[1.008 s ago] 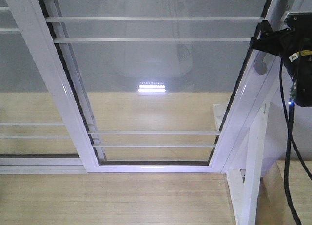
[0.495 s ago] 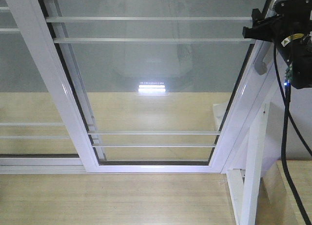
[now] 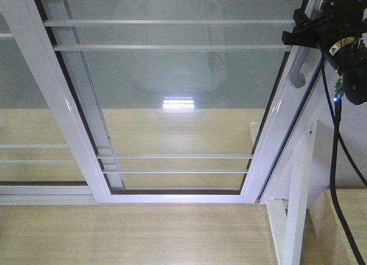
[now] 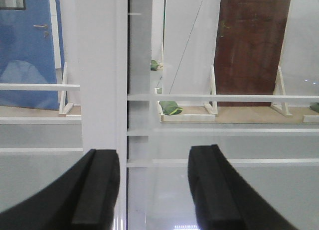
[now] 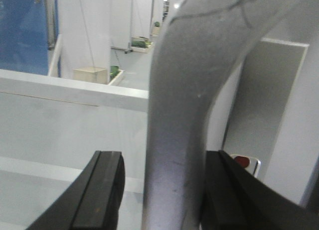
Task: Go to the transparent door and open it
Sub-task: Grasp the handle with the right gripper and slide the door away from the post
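Observation:
The transparent door [image 3: 172, 104] fills the front view: clear glass, white frame, thin white bars. Its curved grey handle [image 3: 296, 70] is on the right stile. My right gripper [image 3: 299, 34] is partway up the handle. In the right wrist view the handle [image 5: 179, 115] stands between the open jaws of my right gripper [image 5: 159, 190]; the right finger [image 5: 224, 190] touches it and the left finger [image 5: 102, 190] is a little apart. My left gripper [image 4: 154, 190] is open and empty, close to a white stile [image 4: 99, 90] and barred glass. It is not in the front view.
A second barred glass panel [image 3: 23, 133] overlaps the door at the left. A white support frame [image 3: 298, 190] stands at the right. A black cable [image 3: 335, 162] hangs from my right arm. Wooden floor [image 3: 143, 236] lies below. Blue [image 4: 25, 51] and brown [image 4: 251, 41] doors show beyond the glass.
The door has slid a little to the left and a dark gap shows along its right stile. My right gripper has risen and moved left with the handle.

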Available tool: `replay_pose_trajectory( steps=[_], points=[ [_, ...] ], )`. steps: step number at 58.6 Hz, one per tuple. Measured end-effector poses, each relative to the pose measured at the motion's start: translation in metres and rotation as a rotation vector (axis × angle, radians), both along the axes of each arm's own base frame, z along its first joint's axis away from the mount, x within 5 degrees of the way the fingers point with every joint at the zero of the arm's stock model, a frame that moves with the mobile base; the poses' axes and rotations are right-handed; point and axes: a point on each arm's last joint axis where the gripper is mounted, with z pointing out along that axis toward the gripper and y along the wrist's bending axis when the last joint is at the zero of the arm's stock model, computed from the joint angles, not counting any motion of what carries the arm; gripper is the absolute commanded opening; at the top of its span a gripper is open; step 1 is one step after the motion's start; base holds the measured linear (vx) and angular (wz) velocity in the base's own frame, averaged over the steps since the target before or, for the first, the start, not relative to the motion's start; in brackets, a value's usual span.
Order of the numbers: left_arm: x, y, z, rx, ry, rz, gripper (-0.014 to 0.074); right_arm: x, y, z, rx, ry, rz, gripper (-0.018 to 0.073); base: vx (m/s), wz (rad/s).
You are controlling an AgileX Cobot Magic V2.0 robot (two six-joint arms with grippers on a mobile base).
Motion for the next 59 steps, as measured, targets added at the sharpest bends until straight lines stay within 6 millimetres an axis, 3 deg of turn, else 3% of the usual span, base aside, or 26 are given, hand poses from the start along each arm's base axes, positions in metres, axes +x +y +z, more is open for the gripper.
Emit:
replay_pose_trajectory(
  steps=[25,59],
  points=[
    [0.000,0.000,0.000,0.000,0.000,0.000,0.0449,-0.002,0.017,-0.001,0.024,-0.004,0.140,0.0376,0.00,0.00],
    [0.000,0.000,0.000,-0.001,0.000,0.000,0.0449,-0.007,0.075,0.001,0.081,0.005,0.225,0.0376,0.00,0.00]
  ],
)
